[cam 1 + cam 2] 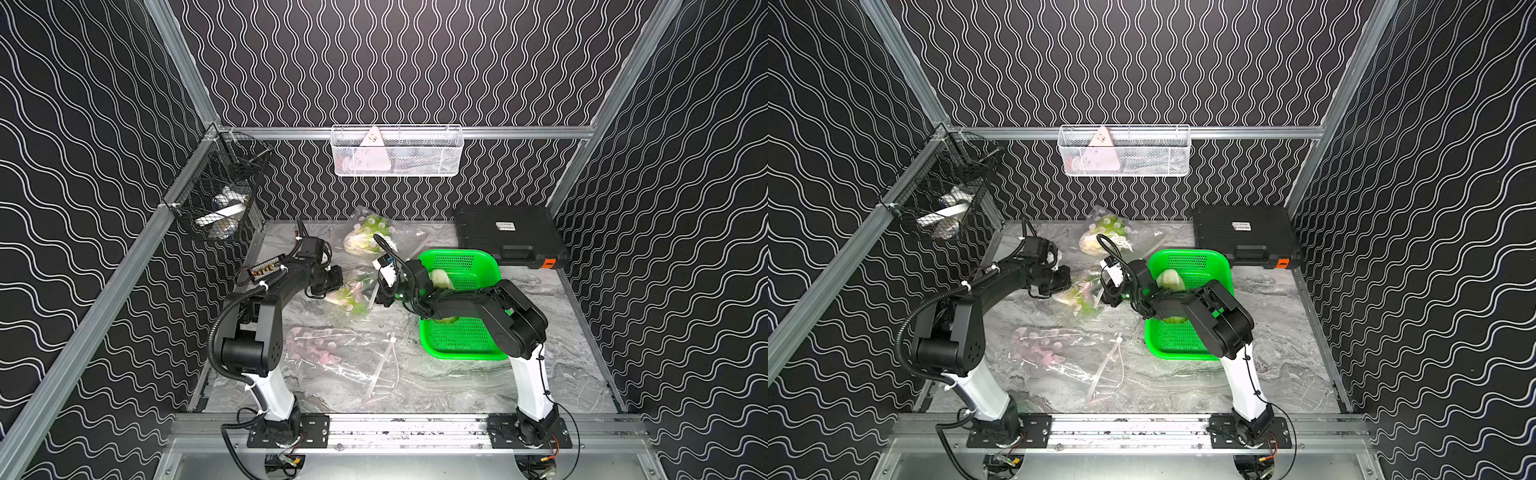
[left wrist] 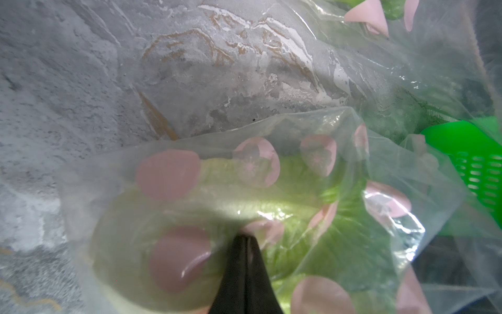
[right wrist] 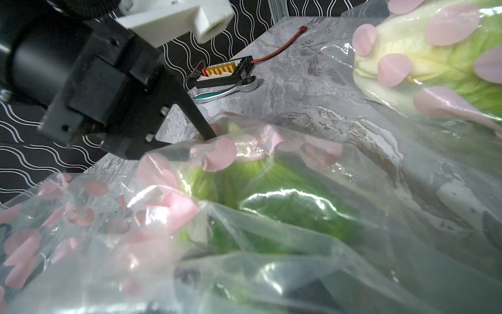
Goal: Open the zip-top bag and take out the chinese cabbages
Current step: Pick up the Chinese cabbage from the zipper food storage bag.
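Plastic bags (image 1: 353, 297) number three; left gripper (image 2: 245, 239) pinches one, right gripper's (image 1: 380, 297) state unclear.

Grey marble-look tabletop (image 1: 573, 365), what's on it:
Black case (image 1: 509, 232) in rear-right corner; green basket (image 1: 461, 354) just in front of it, right of centre. Rear zip bag (image 1: 370, 237) by back wall, mid bag (image 1: 353, 295) at centre (can't tell how much of it rests on the top), flat bag (image 1: 332, 357) nearer the front. Left edge: small circuit board (image 1: 266, 268) w/ wires, ratchet (image 3: 231, 88) right beside it.
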